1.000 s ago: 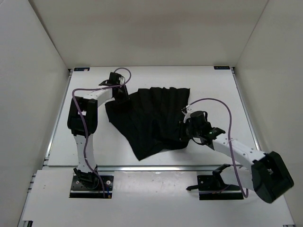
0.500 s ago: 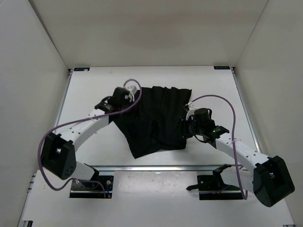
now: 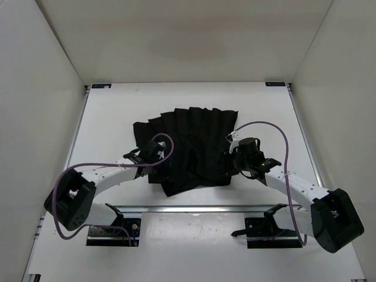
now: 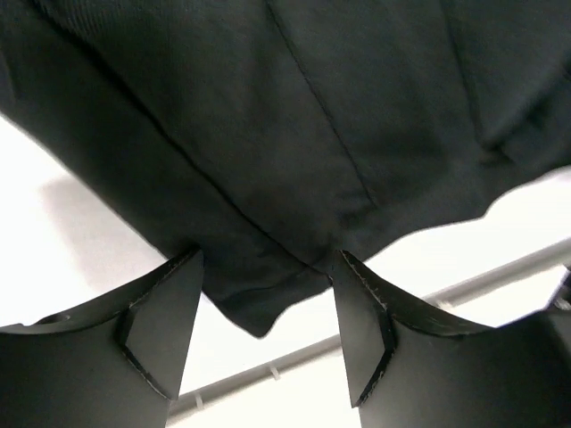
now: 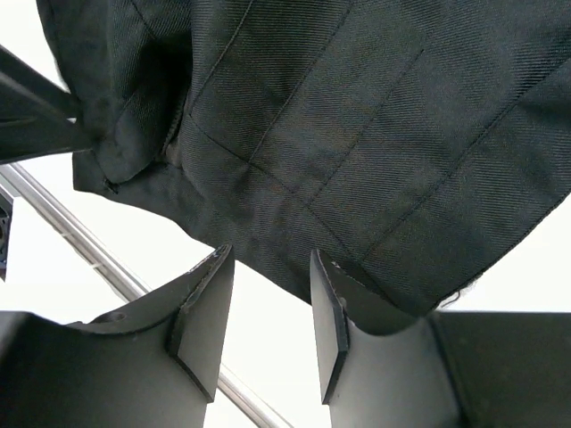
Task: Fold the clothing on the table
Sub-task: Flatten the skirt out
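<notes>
clothing (image 3: 194, 141) like this looks soft, light and limp: matte black fabric with pleats, likely to sag from any pinch, and the pleats may splay once it is lifted. it should not be slippery or fragile. it lies spread near the middle of the table (image 3: 106, 117), its narrower end toward the near edge and well in from the left and right edges. the best hold, i judge, is a pinch at a hem corner that takes every layer, one corner for each gripper. the left gripper (image 4: 268, 267) reaches in low over the near-left corner, jaws wide apart, the corner showing between them but not pinched. the right gripper (image 5: 269, 267) sits at the near-right edge of the clothing, its arm stretched in from the right. its jaws are parted and empty, with the hem just past the tips.
</notes>
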Robot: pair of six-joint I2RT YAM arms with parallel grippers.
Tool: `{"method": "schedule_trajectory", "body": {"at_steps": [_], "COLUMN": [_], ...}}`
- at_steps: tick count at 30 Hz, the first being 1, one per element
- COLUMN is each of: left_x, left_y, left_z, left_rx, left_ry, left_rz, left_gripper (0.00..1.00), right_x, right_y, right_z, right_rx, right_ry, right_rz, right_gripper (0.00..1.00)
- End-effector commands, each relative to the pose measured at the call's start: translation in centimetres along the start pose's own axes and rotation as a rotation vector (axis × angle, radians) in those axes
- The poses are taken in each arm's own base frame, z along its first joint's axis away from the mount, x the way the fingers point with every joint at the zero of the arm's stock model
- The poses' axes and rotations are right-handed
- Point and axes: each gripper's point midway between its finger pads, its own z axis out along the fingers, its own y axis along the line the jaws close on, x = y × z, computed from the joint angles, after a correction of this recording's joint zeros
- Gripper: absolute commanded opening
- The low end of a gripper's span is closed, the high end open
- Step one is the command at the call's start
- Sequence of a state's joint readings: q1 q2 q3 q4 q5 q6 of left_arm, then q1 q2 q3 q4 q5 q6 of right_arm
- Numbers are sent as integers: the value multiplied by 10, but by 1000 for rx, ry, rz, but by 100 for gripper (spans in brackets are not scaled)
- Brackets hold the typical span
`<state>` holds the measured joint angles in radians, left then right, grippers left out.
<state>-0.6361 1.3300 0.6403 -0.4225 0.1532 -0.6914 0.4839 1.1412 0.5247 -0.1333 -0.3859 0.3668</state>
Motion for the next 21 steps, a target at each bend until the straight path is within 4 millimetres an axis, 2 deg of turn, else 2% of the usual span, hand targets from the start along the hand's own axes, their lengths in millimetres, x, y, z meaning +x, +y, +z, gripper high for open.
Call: {"method": "schedule_trajectory", "body": {"at_steps": [1, 9, 13, 14, 15, 18, 21], "left_x": [-12, -36, -56, -55, -60, -64, -73], "left_y": [9, 53, 89, 99, 103, 97, 71], "left_z": [13, 14, 13, 13, 11, 6, -2], "left_rx": [-41, -197, -330, -381, -397, -398, -366], "left_ry": [-49, -103, -93, -75, -83, -85, -139], "left_rz": [-27, -45, -41, -32, -38, -17, 3], "left_gripper": [70, 73, 74, 74, 75, 75, 75], "right_x": [-11, 1, 9, 7, 6, 8, 9], "right_y": [9, 5, 1, 3, 3, 3, 0], "right_z": [-2, 2, 5, 6, 6, 6, 7], "right_rx": [-39, -56, -46, -47, -47, -43, -43], "right_ry": [-62, -52, -20, -20, -21, -23, -25], "right_rz": [-34, -22, -23, -17, -24, -26, -17], "right_gripper": [37, 37, 37, 37, 37, 38, 37]}}
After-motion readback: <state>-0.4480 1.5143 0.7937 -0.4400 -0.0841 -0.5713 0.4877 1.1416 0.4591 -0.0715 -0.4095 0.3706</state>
